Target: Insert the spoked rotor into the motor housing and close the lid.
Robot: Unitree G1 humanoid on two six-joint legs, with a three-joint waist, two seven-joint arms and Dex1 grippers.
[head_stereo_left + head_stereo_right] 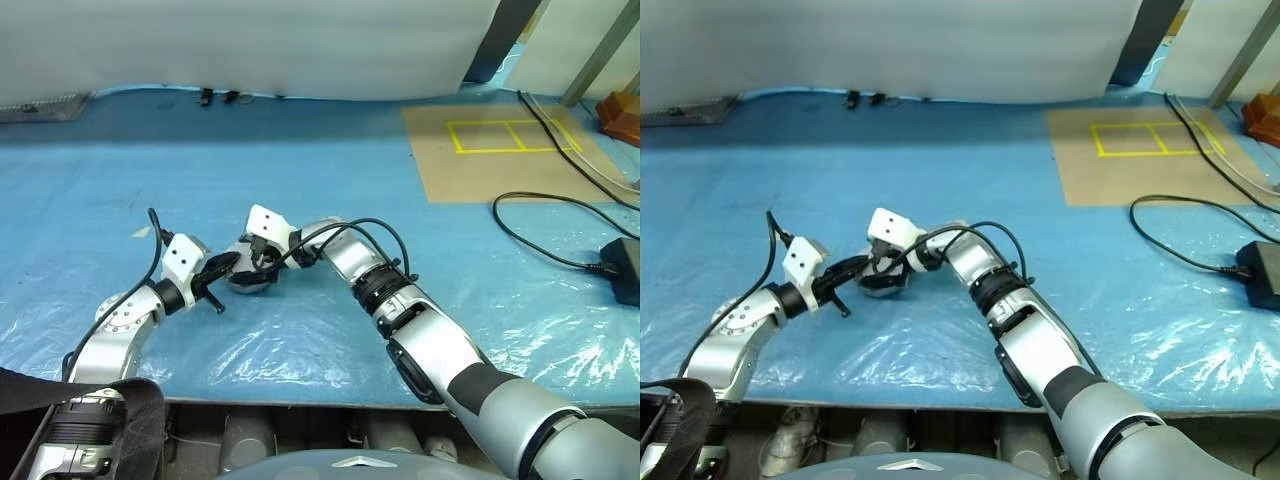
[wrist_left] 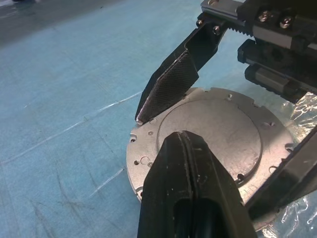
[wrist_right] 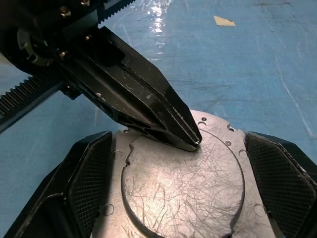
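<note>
Right tool (image 3: 178,191) spread astride the lid (image 3: 183,183) — left tool (image 3: 190,139), pressed together, tip on its plain face.

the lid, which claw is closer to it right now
Left, narrowly: the shut left claw tips touch the lid top face. The open right claw straddles its rim.

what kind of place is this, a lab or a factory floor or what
Probably a robot test lab or workshop. A blue plastic sheet covers the work surface, a brown board carries a yellow taped grid, and loose black cables run to a power brick.
</note>
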